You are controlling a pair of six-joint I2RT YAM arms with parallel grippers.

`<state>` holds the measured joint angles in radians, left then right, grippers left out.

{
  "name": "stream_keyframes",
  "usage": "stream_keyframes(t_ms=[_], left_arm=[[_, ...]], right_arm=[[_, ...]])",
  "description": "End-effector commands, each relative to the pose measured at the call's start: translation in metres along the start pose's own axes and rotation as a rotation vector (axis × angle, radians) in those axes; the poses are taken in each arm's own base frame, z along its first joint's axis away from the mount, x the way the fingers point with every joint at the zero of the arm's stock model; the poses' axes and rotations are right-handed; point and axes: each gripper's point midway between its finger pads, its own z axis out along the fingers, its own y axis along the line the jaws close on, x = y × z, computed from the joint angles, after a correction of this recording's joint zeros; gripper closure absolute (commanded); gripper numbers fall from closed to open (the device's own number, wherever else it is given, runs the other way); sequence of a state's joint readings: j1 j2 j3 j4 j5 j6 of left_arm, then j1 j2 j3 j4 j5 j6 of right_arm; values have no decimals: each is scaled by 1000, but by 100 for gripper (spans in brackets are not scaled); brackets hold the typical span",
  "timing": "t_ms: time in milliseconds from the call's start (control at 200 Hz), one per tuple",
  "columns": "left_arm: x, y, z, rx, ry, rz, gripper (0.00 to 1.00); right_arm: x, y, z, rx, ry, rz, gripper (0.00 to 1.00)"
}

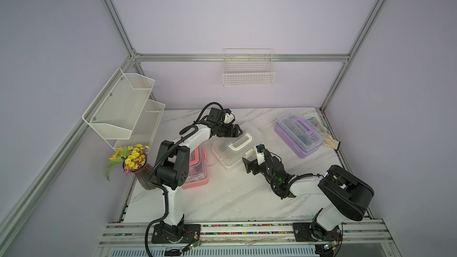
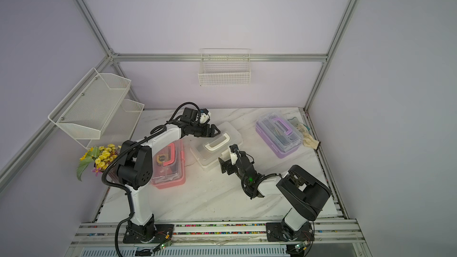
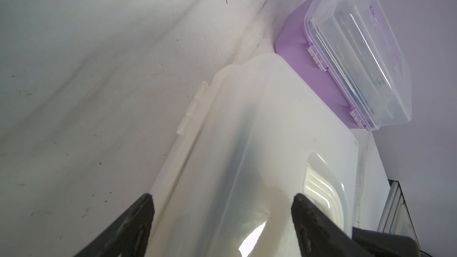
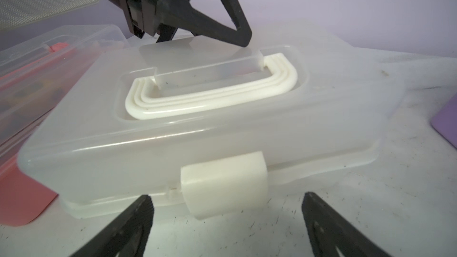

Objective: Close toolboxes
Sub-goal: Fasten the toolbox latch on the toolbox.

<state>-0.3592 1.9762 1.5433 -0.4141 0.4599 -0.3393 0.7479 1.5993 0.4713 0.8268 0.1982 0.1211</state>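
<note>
The white toolbox lies mid-table with its clear lid down and its white handle flat. Its white front latch hangs at the front edge. My right gripper is open just in front of that latch, with nothing between its fingers. My left gripper is open over the back of the lid. The pink toolbox lies left, partly under my left arm. The purple toolbox lies at the right rear, lid down.
A vase of yellow flowers stands at the table's left edge. A mesh shelf hangs on the left wall and a wire basket on the back wall. A crumpled cloth lies beside the purple toolbox.
</note>
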Motion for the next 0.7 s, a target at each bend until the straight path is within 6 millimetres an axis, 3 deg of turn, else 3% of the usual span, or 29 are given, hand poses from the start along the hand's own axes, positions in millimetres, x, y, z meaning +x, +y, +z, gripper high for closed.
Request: stream_keyframes(t_ms=[0,290,395,555,695], left_arm=[[15,-7,-16,-5,36,-30,13],[18,-5,-19,-10,38,-41,13],[23,-5,-20,-6,45,-55,13],[35,-6,-25,-3,61,-80,13],[45,-9,-30,16,72,-115,13]], right_arm=[[-2,5,-8,-53,-24,-26,3],[8,0,-24,-74,-9,-1,3],[1,-2,-34,-75,-23,57,3],[-10,-7,-40,-54,40,196,4],[-16,-21,-43,-117,79,435,6]])
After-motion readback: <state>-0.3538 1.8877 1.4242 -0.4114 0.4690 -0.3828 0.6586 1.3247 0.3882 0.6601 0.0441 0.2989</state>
